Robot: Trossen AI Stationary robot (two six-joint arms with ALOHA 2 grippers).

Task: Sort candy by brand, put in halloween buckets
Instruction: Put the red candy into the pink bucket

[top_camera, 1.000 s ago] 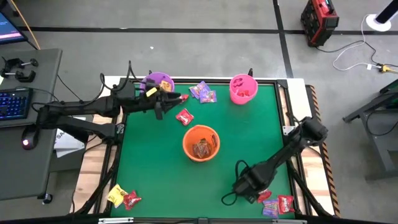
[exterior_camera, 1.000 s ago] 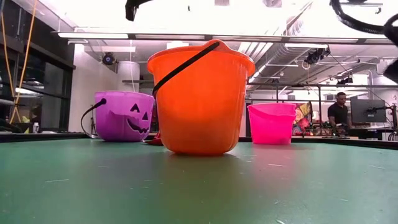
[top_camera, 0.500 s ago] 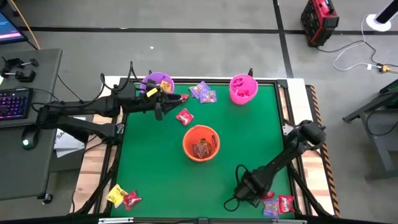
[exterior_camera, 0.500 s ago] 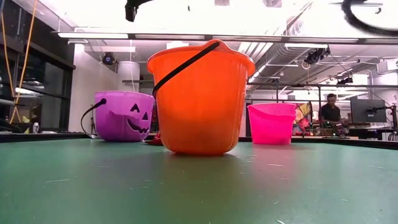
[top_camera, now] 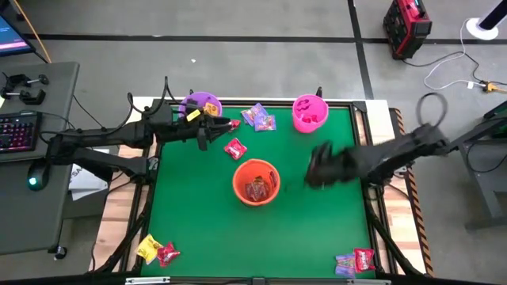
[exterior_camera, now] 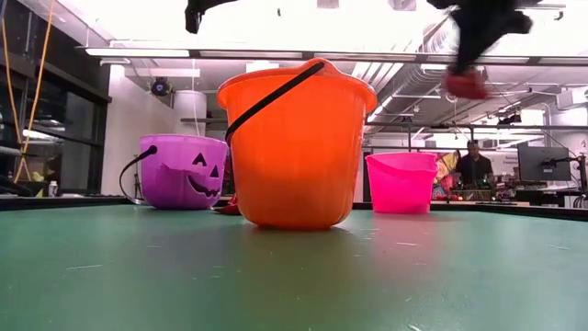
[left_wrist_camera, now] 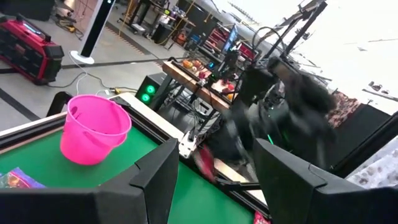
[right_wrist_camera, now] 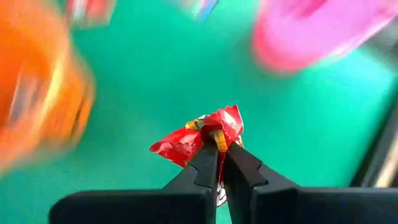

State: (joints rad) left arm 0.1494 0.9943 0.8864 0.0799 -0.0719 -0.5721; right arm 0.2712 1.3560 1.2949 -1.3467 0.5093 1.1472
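Three halloween buckets stand on the green table: purple (top_camera: pixel 201 105) far left, pink (top_camera: pixel 310 112) far right, orange (top_camera: pixel 256 181) in the middle with candy inside. My right gripper (top_camera: pixel 313 170), blurred, hovers between the orange and pink buckets, shut on a red candy packet (right_wrist_camera: pixel 198 137), which also shows high up in the low view (exterior_camera: pixel 467 85). My left gripper (top_camera: pixel 230 124) stays level beside the purple bucket, open, with nothing between its fingers (left_wrist_camera: pixel 155 180). Loose candy lies flat on the table. My right gripper pinches the red packet's crumpled edge (right_wrist_camera: pixel 216 137) between its two fingertips. The fingers slant down from above. The packet sticks out past the fingertips, lifted clear, high over the table.
Purple packets (top_camera: pixel 259 117) lie between the purple and pink buckets, a red one (top_camera: pixel 235 148) near the orange bucket. Yellow and red packets (top_camera: pixel 157 252) sit at the near left corner, more (top_camera: pixel 354 261) at the near right corner. A person (exterior_camera: pixel 475 167) stands in the room behind.
My right gripper has risen from the near right corner, by the candy there, and swung fast toward the far edge, tipping upward. It now hangs between the orange and pink buckets and bears a red packet clear of the table.
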